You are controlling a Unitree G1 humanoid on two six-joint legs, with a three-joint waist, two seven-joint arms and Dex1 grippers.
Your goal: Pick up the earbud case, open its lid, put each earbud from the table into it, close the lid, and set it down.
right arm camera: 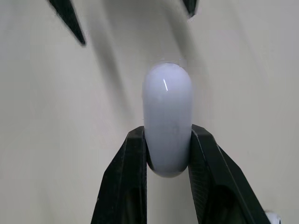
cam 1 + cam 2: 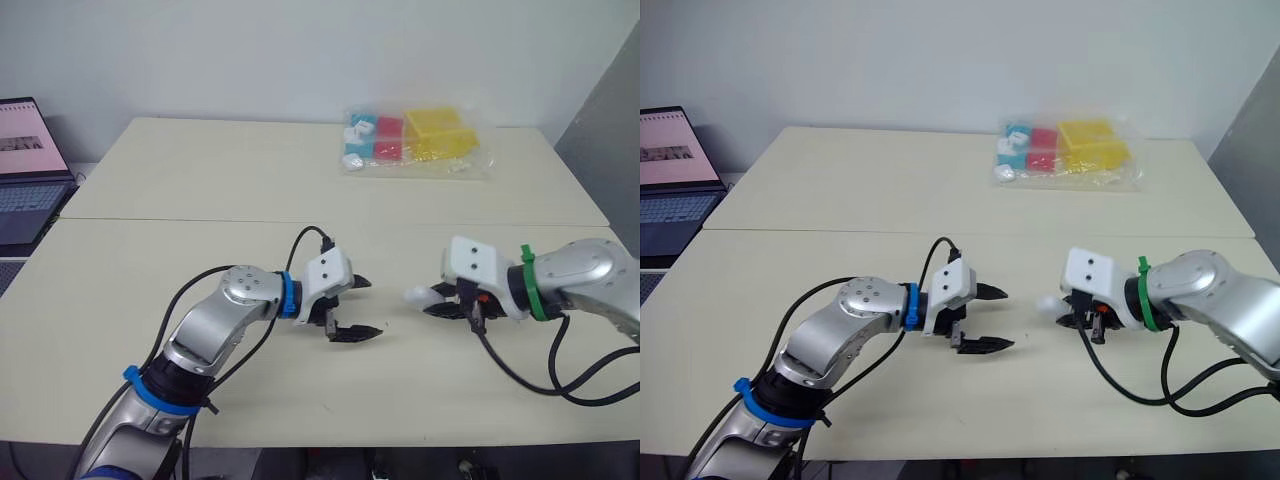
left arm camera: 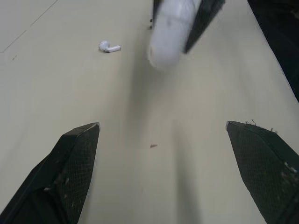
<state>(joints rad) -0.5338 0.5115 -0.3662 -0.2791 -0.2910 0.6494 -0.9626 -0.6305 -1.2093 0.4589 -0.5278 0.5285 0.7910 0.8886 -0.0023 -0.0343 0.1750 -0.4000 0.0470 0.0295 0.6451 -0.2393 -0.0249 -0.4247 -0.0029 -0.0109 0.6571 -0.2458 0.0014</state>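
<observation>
My right gripper (image 2: 432, 303) is shut on the white earbud case (image 2: 415, 294), held just above the table right of centre. The case (image 1: 167, 119) is pinched on its sides between the two black fingers, its rounded end sticking out, lid closed. My left gripper (image 2: 372, 307) stands open a short way to the case's left, facing it, with nothing between its fingers (image 3: 70, 158). In the left wrist view the case (image 3: 170, 30) shows ahead, and one white earbud (image 3: 108, 46) lies on the table beyond it. A bit of white, perhaps another earbud (image 1: 273, 217), shows at the right wrist view's edge.
A clear bag of coloured boxes (image 2: 415, 140) lies at the table's far side. An open laptop (image 2: 25, 170) sits on a lower surface at far left. A grey panel (image 2: 610, 110) stands at far right. The table (image 2: 200, 200) has a seam across its middle.
</observation>
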